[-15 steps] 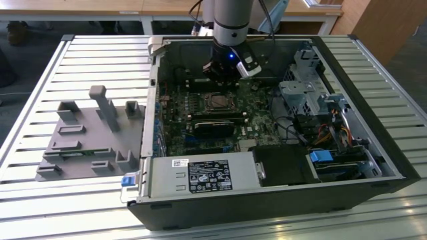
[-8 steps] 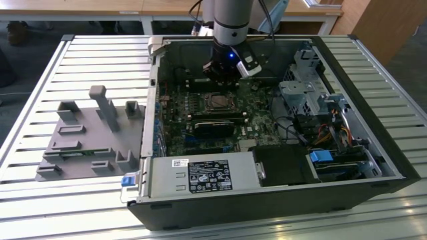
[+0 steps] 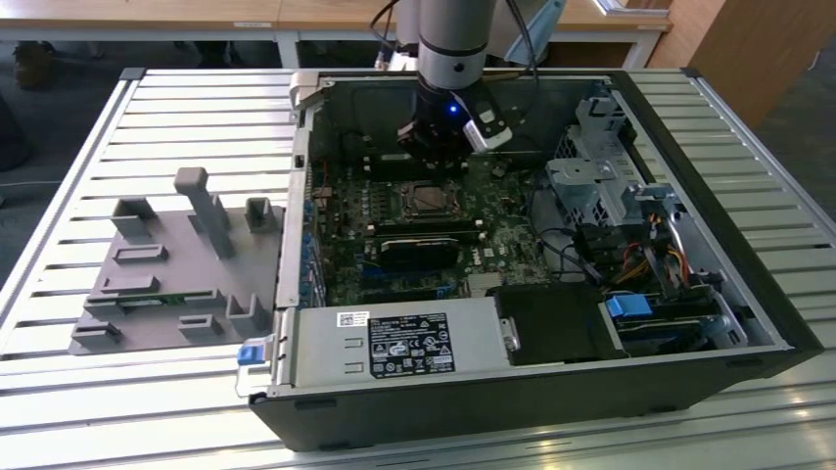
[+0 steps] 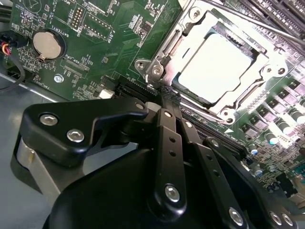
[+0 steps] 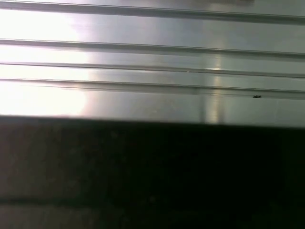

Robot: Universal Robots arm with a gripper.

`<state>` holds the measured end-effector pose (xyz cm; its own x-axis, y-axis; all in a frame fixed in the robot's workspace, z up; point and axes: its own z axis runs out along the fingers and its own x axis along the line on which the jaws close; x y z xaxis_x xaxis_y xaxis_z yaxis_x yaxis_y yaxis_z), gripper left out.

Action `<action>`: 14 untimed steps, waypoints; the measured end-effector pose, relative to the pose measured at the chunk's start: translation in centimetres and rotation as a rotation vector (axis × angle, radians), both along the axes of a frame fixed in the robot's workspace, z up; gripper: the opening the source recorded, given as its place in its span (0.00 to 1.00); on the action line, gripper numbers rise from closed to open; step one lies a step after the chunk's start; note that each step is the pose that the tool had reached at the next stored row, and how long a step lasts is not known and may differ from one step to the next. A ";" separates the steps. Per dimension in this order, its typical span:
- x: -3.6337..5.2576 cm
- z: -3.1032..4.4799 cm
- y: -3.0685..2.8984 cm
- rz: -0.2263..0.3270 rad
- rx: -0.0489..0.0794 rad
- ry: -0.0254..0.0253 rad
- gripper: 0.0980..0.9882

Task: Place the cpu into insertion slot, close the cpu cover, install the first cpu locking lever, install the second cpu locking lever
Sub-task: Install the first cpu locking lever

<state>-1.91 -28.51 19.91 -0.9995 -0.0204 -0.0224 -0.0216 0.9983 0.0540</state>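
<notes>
In the second wrist view the cpu, silver-topped, lies flat in the insertion slot on the green board. The silvery cpu cover lies down around the chip as a frame. A thin metal lever rod runs along the far side of the socket. My gripper has its black fingers drawn together, tips just short of the socket's screwed corner, nothing seen between them. In the exterior view the gripper hangs inside the open computer case, just behind the socket.
The case lies open on a slatted metal table. A grey box with a white label and drive bays with cables crowd the case. A grey fixture plate sits at the exterior view's left. A coin battery is on the board.
</notes>
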 end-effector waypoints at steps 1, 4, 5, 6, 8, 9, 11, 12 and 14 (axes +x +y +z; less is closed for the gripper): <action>0.01 -0.04 0.01 0.000 -0.001 -0.0002 0.02; 0.02 -0.17 0.02 0.000 -0.004 -0.0002 0.02; 0.03 -0.21 0.02 0.000 -0.004 -0.0001 0.02; 0.04 -0.25 0.01 0.000 -0.004 0.0001 0.02; 0.06 -0.27 0.02 0.000 -0.005 0.0002 0.02; 0.06 -0.28 0.02 0.000 -0.005 0.0001 0.02; 0.08 -0.25 0.04 0.000 -0.004 -0.0004 0.02; 0.08 -0.19 0.05 0.000 -0.003 -0.0007 0.02; 0.08 0.06 0.04 0.000 -0.004 -0.0003 0.02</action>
